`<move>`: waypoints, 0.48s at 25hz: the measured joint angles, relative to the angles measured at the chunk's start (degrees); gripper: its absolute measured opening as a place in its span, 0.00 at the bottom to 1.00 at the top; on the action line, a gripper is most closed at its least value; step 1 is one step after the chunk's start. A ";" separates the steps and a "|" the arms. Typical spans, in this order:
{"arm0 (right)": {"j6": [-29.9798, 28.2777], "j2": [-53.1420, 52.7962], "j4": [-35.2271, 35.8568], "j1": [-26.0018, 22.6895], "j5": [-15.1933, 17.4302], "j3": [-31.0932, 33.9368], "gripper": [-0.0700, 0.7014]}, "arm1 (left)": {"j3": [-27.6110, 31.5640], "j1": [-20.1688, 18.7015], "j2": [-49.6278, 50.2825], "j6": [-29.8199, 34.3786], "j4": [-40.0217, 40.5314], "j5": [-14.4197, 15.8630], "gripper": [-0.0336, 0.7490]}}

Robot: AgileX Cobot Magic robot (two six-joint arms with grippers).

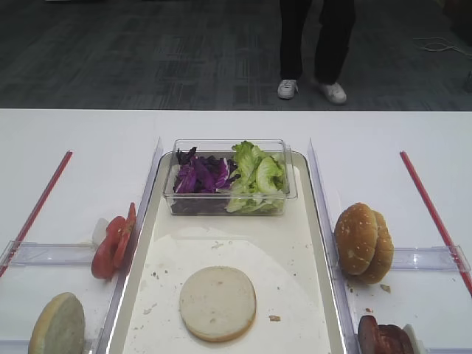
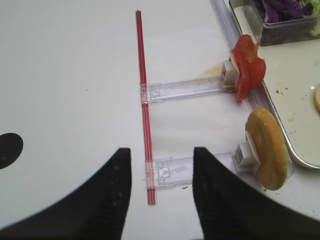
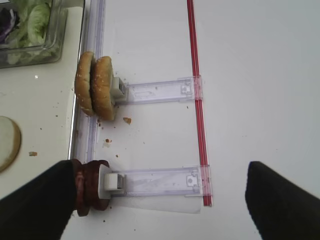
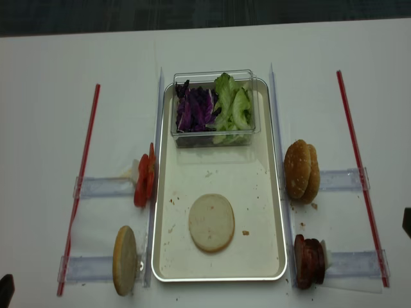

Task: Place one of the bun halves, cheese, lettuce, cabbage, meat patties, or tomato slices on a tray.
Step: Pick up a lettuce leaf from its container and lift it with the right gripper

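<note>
- We see little of the robot itself: only the finger ends of each tool, as dark shapes at the lower edge of the wrist views.
- The right tool [image 3: 160, 200] shows two matt black fingers [image 3: 32, 205], broad and rounded, without visible screws or markings; the left one rises just beside the meat patties [image 3: 90, 192].
- The left tool [image 2: 162, 200] shows two black fingers [image 2: 100, 200] with a fine ribbed or knurled texture on their surfaces and tapering, rounded tips.
- Near the left tool, at the left edge, lies a small dark oval on the bench [image 2: 65, 90]; we cannot tell what it is.
- No cables, labels or fasteners are visible on the tools.
</note>
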 joint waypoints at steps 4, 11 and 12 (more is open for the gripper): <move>0.00 10.12 -0.10 0.00 -0.37 -6.15 0.97 | 0.00 0.00 0.00 0.00 0.00 0.00 0.43; 0.00 27.16 -0.10 0.00 -0.48 -17.21 0.97 | 0.00 0.00 0.00 0.00 0.00 -0.04 0.43; 0.00 29.48 -0.10 0.00 -0.48 -18.65 0.97 | 0.00 0.00 0.00 0.00 0.00 -0.04 0.43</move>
